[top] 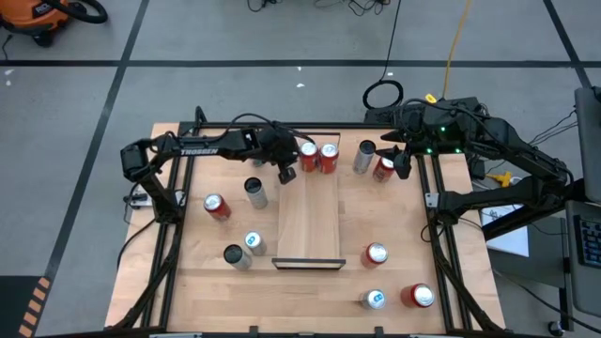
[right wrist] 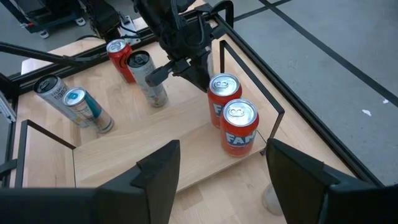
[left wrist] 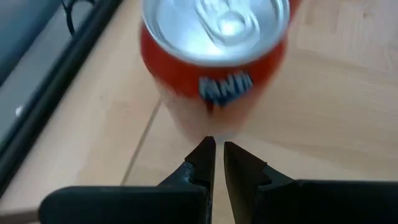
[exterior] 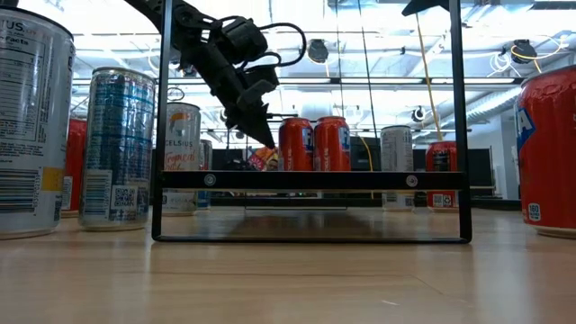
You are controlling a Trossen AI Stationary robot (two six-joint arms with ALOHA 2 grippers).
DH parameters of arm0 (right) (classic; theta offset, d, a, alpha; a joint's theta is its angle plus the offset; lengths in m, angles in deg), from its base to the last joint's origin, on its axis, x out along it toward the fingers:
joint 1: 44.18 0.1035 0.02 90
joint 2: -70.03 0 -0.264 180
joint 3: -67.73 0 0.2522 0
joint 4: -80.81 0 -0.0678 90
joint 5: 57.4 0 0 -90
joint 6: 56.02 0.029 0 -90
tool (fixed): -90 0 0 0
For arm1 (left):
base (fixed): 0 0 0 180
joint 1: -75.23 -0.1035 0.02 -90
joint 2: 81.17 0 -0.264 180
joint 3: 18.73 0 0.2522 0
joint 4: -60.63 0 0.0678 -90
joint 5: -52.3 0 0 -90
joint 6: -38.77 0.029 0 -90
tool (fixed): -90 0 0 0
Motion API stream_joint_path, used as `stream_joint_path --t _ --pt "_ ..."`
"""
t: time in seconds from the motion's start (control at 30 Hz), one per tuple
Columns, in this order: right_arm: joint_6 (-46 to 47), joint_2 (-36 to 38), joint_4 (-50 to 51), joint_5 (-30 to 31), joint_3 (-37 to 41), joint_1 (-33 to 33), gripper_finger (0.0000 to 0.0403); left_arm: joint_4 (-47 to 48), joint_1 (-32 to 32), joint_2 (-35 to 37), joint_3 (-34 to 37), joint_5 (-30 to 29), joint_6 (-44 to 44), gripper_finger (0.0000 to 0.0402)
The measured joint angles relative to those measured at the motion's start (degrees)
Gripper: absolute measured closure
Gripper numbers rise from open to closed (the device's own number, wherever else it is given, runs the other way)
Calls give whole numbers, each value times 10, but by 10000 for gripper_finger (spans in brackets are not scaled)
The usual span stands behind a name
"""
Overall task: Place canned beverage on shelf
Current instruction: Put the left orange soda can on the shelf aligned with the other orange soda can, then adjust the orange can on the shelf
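Counter (top: 216, 272) holds scattered cans; two red cans (top: 318, 156) already stand at the shelf's (top: 308, 221) far end, my left fingers (top: 286, 176) pinched nearly shut just beside them, my right fingers (top: 398, 161) half-spread at far right, so I should back straight off without nudging them.

In the left wrist view the red can (left wrist: 214, 59) is blurred, its top rim cut off by the upper edge and its lettering only partly readable. In the low view, the silver can (exterior: 31, 126) at far left and the red can (exterior: 547, 148) at far right are cropped by the frame's sides. Along the bottom of the right wrist view, the right gripper's fingers (right wrist: 158, 171) run out of the picture.
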Motion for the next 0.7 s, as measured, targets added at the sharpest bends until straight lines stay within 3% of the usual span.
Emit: stream_joint_path --t 0.17,0.3,0.7 --pt "0 -31 0 -2 0 0 199 66 15 31 -21 0 -1 366" --pt "-3 -70 0 -2 0 0 228 104 31 66 -49 -3 -1 366" --pt "-90 -206 -1 -48 0 0 387 126 45 169 -79 -17 -46 366"
